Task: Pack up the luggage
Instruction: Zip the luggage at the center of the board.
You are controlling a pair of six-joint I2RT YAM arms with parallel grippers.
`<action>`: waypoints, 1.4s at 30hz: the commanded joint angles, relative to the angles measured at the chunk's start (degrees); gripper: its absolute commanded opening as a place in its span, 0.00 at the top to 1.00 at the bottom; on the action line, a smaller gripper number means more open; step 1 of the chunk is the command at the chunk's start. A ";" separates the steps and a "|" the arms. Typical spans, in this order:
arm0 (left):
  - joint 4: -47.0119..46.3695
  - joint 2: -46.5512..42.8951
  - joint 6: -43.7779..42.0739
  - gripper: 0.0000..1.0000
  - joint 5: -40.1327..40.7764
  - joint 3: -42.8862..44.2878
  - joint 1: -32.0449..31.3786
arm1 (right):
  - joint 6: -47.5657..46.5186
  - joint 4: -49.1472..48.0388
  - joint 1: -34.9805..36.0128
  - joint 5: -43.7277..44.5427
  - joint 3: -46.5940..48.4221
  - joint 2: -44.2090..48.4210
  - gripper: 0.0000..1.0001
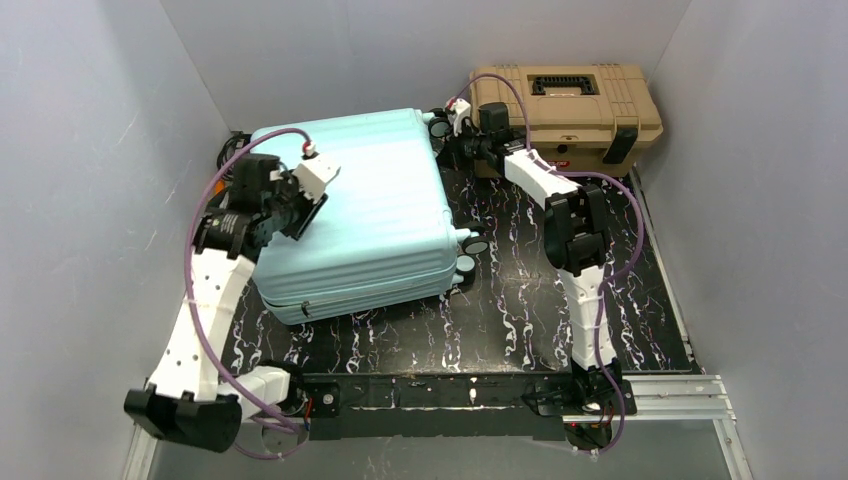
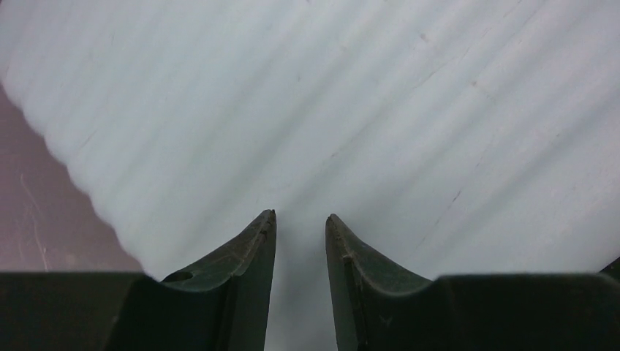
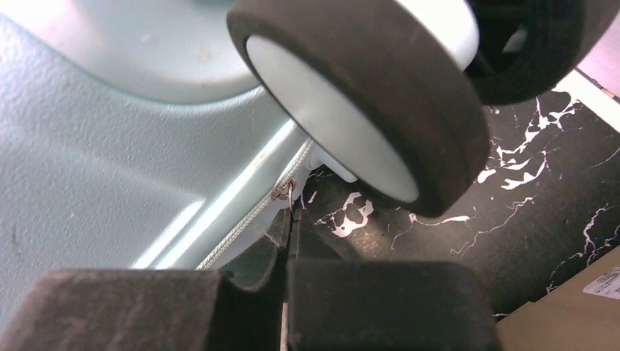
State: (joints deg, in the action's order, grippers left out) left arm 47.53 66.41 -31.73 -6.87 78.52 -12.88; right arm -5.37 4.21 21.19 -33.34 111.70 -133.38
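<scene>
Mint-blue hard shell, ribbed and slick: the luggage (image 1: 370, 200) lies shut and flat on the black table (image 1: 520, 300). Above its left side the left gripper (image 2: 300, 216) has its jaws slightly spread, holding nothing. At its far wheel corner the right gripper (image 3: 291, 219) is pressed together at the zipper (image 3: 248, 216). It looks stiff, bulky and likely heavy. The shell offers no purchase, so the zipper pull seems the place to hold.

Our left arm (image 1: 195, 310) and right arm (image 1: 583, 300) are built of white shell links joined by black housings, the left one's shells dotted with small dark holes. A purple cable (image 1: 188, 255) loops along each arm. The fingers (image 2: 245, 256) are dark and taper to narrow tips.
</scene>
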 commanded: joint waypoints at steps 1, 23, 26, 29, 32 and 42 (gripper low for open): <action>-0.33 -6.96 3.32 0.70 4.40 -4.69 4.42 | -3.67 2.51 -2.57 12.02 5.05 -2.36 0.94; -12.39 -9.72 13.06 0.76 14.69 -16.29 39.40 | -17.98 20.60 0.78 14.16 -22.84 36.18 0.46; -14.72 -8.51 14.40 0.80 14.85 -20.20 40.40 | -18.62 19.78 1.67 15.02 -26.51 39.89 0.46; -15.63 -6.88 16.07 0.86 14.60 -22.63 40.84 | -18.72 18.23 1.91 15.33 -29.47 42.54 0.46; -14.96 -4.72 17.79 0.99 12.25 -23.36 41.29 | -19.09 17.88 2.14 15.39 -31.09 43.85 0.46; -17.83 5.11 20.29 1.00 8.18 -27.04 41.30 | -19.61 17.42 2.45 12.31 -33.80 41.75 0.46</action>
State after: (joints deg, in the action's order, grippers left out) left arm 31.33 68.10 -13.17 3.68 53.19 28.03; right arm -24.25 23.27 23.40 -18.57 79.18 -92.33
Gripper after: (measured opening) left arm 0.008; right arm 0.544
